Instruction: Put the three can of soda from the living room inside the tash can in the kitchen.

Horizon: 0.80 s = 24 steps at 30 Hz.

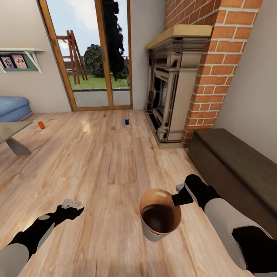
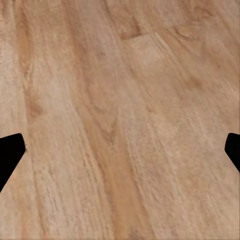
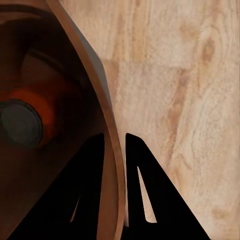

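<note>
A: Near right, above the floor (image 1: 107,165): right gripper (image 1: 177,199), jaws pinched on the tash can (image 1: 160,219) rim; one soda can (image 3: 22,117) inside.

B: Left gripper (image 1: 73,206) spread wide, empty. Far floor: orange can (image 1: 41,124) left, blue can (image 1: 126,121) by the fireplace (image 1: 169,88).

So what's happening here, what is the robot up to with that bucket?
The robot stands in the living room, its right gripper clamped on the rim of the trash can, which it holds above the wood floor. One soda can already lies inside. Two more sit on the floor ahead: an orange can near the glass table and a blue can by the fireplace. The left gripper is open and empty.
</note>
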### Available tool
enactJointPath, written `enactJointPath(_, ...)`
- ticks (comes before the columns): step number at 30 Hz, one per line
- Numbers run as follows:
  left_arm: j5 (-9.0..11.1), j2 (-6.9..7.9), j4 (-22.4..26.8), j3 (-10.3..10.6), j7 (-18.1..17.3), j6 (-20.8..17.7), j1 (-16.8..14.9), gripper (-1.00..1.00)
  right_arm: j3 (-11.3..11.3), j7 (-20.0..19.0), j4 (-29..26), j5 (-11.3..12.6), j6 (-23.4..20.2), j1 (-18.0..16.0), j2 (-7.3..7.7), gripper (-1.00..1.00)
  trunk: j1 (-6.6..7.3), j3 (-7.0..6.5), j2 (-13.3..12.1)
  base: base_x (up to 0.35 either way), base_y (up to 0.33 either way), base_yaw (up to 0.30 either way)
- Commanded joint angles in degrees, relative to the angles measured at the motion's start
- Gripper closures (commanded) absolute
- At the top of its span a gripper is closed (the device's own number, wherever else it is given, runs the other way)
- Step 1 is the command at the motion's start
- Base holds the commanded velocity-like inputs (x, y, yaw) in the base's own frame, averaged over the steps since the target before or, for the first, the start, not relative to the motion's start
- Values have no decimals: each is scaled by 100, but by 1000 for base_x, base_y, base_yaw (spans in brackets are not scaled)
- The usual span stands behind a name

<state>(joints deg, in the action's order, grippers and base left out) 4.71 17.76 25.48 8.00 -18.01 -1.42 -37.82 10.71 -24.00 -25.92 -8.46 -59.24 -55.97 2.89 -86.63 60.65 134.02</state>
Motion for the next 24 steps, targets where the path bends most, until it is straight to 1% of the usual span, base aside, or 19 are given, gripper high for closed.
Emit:
enactJointPath(1,1,0,0,0,-3,-2,-1,-100,-15,-26,-1,178,-28,-2,-1,100,0,-1,0,243,172,0)
enactJointPath(11,-13,1,-8,-3,-18,-15,-5,-100,-9,11,-4,148,-16,1,15,100,0,-1,0,283,175,0)
enactJointPath(15,-18,0,-8,-7,-18,-16,-5,-100,-13,35,-2,133,9,93,28,100,0,-1,0,312,144,0)
enactJointPath(17,-21,0,-8,-8,-18,-16,-6,-100,-15,34,-4,135,32,182,71,100,0,-1,0,314,139,0)
enactJointPath(19,-16,4,-8,-9,-18,-16,-6,-100,-16,24,-8,148,63,254,165,100,0,-1,0,315,137,0)
enactJointPath(24,-16,5,-8,-9,-14,-13,-6,-100,-17,16,-20,151,82,282,200,100,0,-1,0,316,136,0)
